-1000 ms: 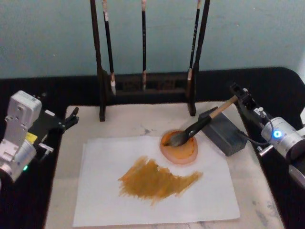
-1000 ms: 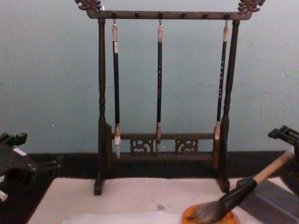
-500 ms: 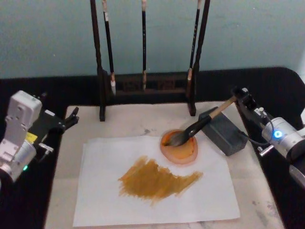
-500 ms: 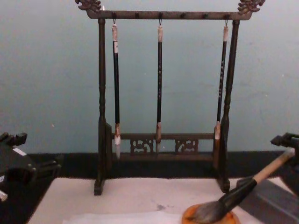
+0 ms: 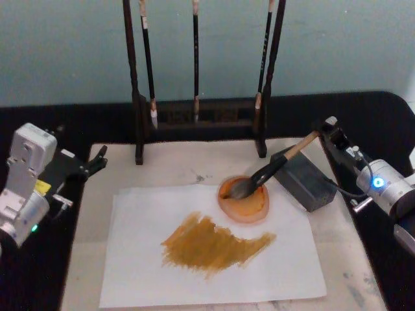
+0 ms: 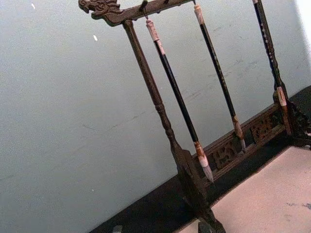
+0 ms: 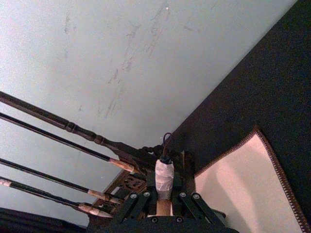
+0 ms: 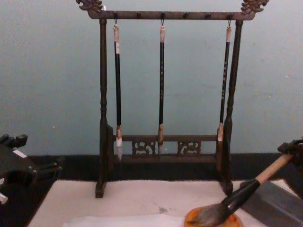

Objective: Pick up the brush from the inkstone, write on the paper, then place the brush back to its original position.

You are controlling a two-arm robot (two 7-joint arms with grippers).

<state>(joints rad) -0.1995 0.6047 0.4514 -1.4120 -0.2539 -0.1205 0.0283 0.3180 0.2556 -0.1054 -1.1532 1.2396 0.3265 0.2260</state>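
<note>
The brush [image 5: 272,170] lies slanted, its bushy bristles in the round orange-brown inkstone [image 5: 249,206] and its pale handle rising over the grey block toward the right. My right gripper [image 5: 327,129] is shut on the brush's whitish end [image 7: 164,177], where the dark cord loop sticks out. In the chest view the brush [image 8: 236,201] slopes from the inkstone [image 8: 189,218] up to the right gripper [image 8: 292,149]. The white paper [image 5: 142,259] lies in front of and under the inkstone and carries a broad orange-brown stroke [image 5: 214,245]. My left gripper [image 5: 99,159] is parked open at the mat's left edge.
A dark wooden stand [image 5: 194,120] with three thin hanging brushes rises at the back of the beige mat [image 5: 175,165]. The grey rectangular block [image 5: 308,184] sits right of the inkstone, under the brush handle. Black tabletop surrounds the mat.
My right gripper has closed on the brush's end, and the handle slopes as before over the grey block. The bristles stay in the inkstone. The left arm has not moved.
</note>
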